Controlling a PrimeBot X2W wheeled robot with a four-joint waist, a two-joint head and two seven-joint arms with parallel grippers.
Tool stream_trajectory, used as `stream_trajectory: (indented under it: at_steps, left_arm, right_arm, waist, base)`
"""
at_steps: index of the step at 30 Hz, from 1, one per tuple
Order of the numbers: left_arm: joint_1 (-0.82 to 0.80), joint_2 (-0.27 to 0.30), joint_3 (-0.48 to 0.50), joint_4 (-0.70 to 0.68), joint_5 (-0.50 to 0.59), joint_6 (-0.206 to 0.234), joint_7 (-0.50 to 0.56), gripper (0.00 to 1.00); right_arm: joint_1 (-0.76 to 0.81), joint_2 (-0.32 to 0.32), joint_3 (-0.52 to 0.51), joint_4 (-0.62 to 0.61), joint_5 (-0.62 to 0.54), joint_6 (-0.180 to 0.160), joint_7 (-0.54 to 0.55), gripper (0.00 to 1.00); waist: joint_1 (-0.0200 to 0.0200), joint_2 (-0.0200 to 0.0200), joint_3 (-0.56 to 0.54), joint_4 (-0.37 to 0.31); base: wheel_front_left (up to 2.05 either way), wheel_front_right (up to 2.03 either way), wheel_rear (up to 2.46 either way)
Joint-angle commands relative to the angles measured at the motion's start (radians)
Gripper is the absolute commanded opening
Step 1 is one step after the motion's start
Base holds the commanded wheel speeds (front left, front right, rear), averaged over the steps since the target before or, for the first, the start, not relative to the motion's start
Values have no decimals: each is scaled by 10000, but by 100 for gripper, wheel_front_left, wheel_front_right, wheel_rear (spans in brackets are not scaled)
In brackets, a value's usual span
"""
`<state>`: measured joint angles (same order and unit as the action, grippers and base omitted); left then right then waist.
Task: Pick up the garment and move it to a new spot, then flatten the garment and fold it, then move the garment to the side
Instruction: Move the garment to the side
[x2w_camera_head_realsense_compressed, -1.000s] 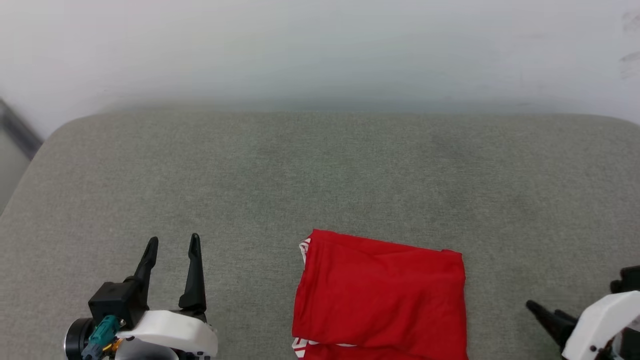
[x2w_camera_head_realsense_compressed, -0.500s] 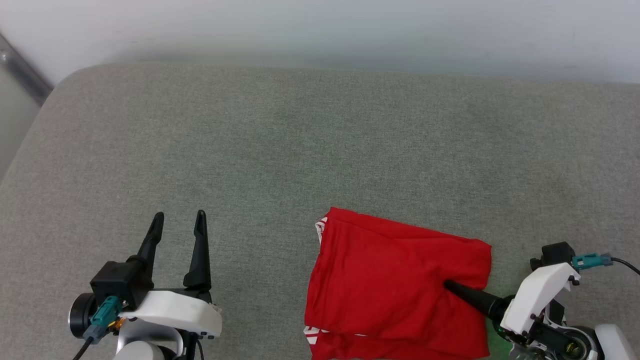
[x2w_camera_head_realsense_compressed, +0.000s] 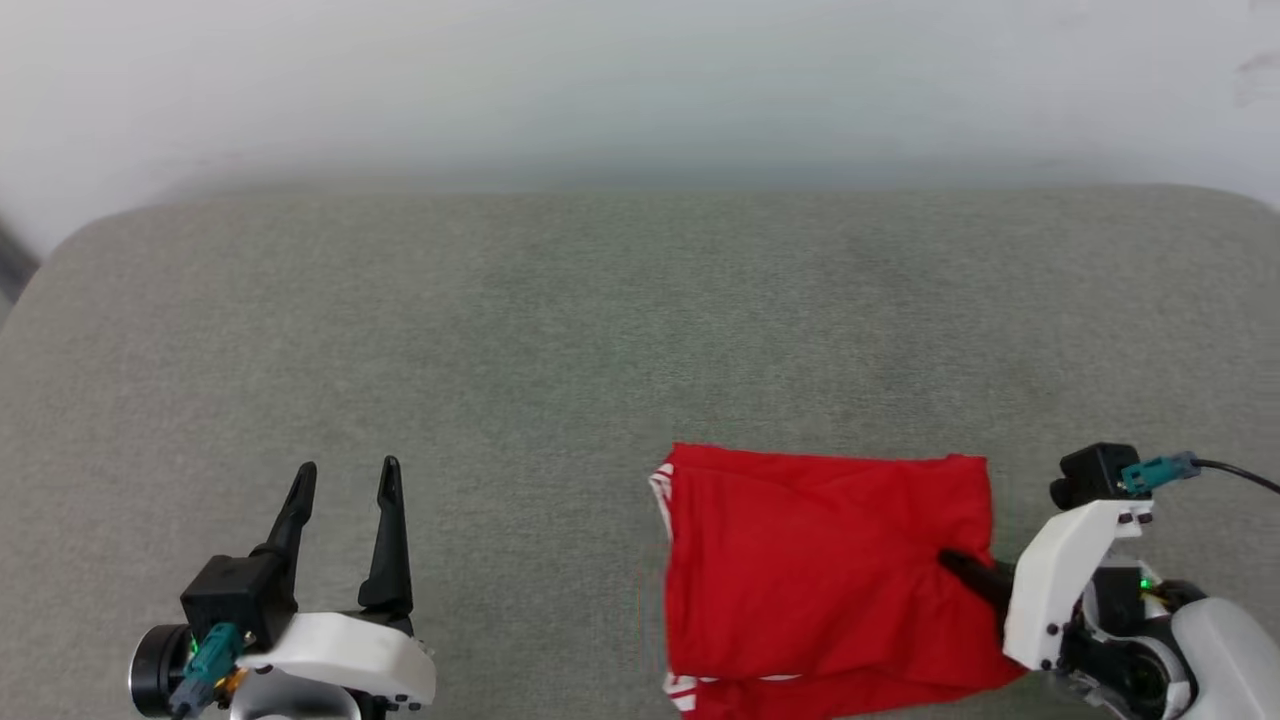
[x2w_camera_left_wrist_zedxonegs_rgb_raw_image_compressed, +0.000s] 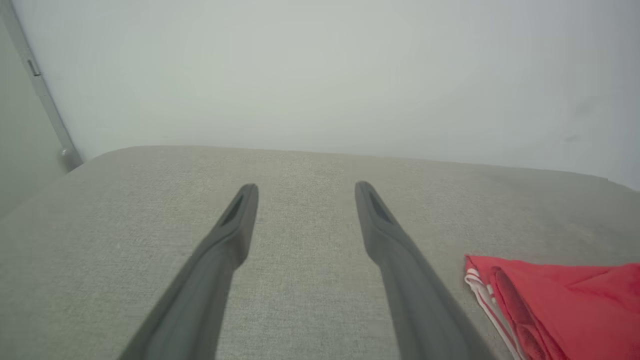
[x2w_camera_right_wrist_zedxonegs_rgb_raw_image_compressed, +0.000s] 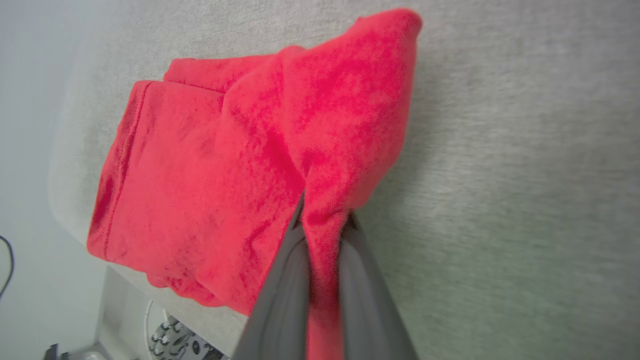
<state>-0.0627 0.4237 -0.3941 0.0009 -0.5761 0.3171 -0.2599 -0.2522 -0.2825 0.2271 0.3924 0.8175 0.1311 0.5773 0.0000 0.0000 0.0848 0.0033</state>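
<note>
1. Seemingly moving the folded garment (x2w_camera_head_realsense_compressed: 820, 570) aside; lying at the cushion's (x2w_camera_head_realsense_compressed: 560, 330) near edge, right of centre.
2. Clamped at its right edge by the right gripper (x2w_camera_head_realsense_compressed: 950, 562); left gripper (x2w_camera_head_realsense_compressed: 347, 470) splayed, empty, cushion's near-left.
3. Next: sliding sideways without disturbing folds.

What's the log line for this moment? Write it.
garment: folded, on grey cushion | right end effector: shut on garment's right edge | left end effector: open, apart from garment
</note>
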Motion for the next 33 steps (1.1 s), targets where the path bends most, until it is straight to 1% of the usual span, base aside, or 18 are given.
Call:
stream_trajectory:
  at_steps: [1, 3, 6, 9, 14, 18, 21, 24, 30, 33]
  left_arm:
    - [132, 2, -6, -106, 42, 37, -43, 100]
    - [200, -36, -41, -208, 20, 37, -43, 100]
    - [319, -62, -53, -397, 74, 72, -46, 100]
    - [271, -84, -129, -575, 133, 48, -42, 100]
    - [-124, -20, -299, -847, 311, -57, 42, 100]
    - [-624, 177, -347, -1078, 494, -167, 218, 100]
    - [-1158, 356, -436, -1329, 719, -275, 459, 100]
    - [-1765, 519, -583, -1587, 964, -431, 747, 100]
    - [-2842, 735, -758, -2012, 1366, -693, 1181, 100]
    - [-3230, 870, -736, -2142, 1480, -747, 1362, 100]
  right_arm:
    - [-206, -375, 132, -24, -573, -7, -152, 0]
    - [-300, -759, 264, 59, -1566, -7, -314, 0]
    - [-530, -880, 345, 31, -2634, -5, -230, 0]
    - [-757, -895, 240, -45, -3382, -7, -109, 0]
    - [-1245, -739, 118, -108, -4027, -7, -165, 0]
    - [-1896, -537, -22, 1, -4253, -5, -721, 0]
    - [-2553, -592, -170, 247, -4444, -7, -1268, 0]
    - [-3222, -837, -466, 622, -4775, -7, -1838, 0]
    - [-4408, -1354, -1822, 1617, -5524, -7, -3010, 0]
    - [-4911, -1406, -2601, 2098, -5941, -7, -3745, 0]
  waist:
    - [0, 0, -347, -665]
    - [0, 0, -412, -1101]
    - [0, 0, -447, -1933]
    - [0, 0, -325, -2796]
    - [0, 0, 228, -3976]
    - [0, 0, 1069, -4585]
    - [0, 0, 1788, -4743]
    - [0, 0, 2513, -4663]
    - [0, 0, 3845, -4185]
    - [0, 0, 4421, -3985]
  base:
    - [0, 0, 0]
    - [0, 0, 0]
    - [0, 0, 0]
    - [0, 0, 0]
    - [0, 0, 0]
    - [0, 0, 0]
    - [0, 0, 0]
    - [0, 0, 0]
    - [0, 0, 0]
    - [0, 0, 0]
